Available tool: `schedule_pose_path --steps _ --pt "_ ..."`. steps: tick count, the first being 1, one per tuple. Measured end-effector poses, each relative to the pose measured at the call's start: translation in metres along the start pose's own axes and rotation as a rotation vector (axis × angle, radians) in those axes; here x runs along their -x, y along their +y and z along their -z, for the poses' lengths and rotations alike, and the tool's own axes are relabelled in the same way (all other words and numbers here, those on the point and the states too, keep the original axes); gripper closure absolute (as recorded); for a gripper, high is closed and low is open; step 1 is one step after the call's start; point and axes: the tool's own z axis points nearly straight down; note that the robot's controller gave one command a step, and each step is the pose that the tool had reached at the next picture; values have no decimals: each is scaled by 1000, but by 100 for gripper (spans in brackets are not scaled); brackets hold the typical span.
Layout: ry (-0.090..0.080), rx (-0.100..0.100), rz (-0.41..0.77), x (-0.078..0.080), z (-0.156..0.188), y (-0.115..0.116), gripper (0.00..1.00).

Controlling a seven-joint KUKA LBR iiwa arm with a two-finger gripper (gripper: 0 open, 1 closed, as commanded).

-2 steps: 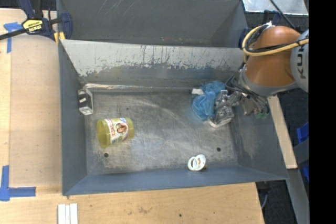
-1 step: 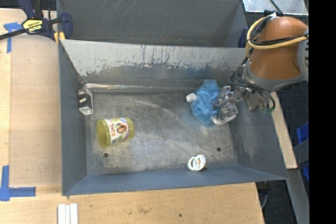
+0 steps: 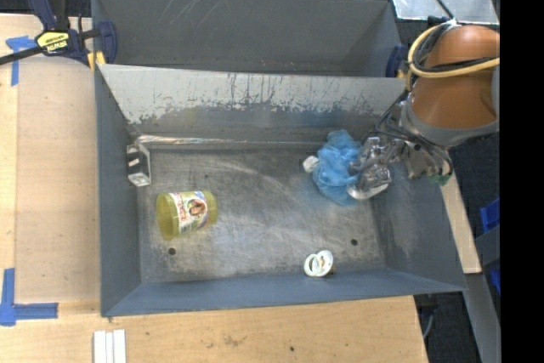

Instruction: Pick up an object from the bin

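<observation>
My gripper (image 3: 371, 170) hangs low at the right side of the bin, its metal fingers right beside a crumpled blue cloth-like thing (image 3: 337, 166) that lies against the right part of the floor. The fingertips touch or overlap the blue thing's right edge; I cannot tell whether anything is between them. A yellow jar (image 3: 186, 212) with a picture label lies on its side at the left. A small white ring-shaped thing (image 3: 319, 264) rests near the front wall.
A small silver clip-like piece (image 3: 138, 165) sits at the back left corner of the floor. The arm with its orange cover comes in over the right rim. The bin's walls slope inward.
</observation>
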Motion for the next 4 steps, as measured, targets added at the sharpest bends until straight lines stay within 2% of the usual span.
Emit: schedule_pose_path --steps 1,2,3,4 --pt "19 6 -18 6 7 7 100" --pt "9 3 -22 -1 26 13 100" --pt "13 4 -27 2 22 17 100" --pt "13 4 -48 1 35 17 100"
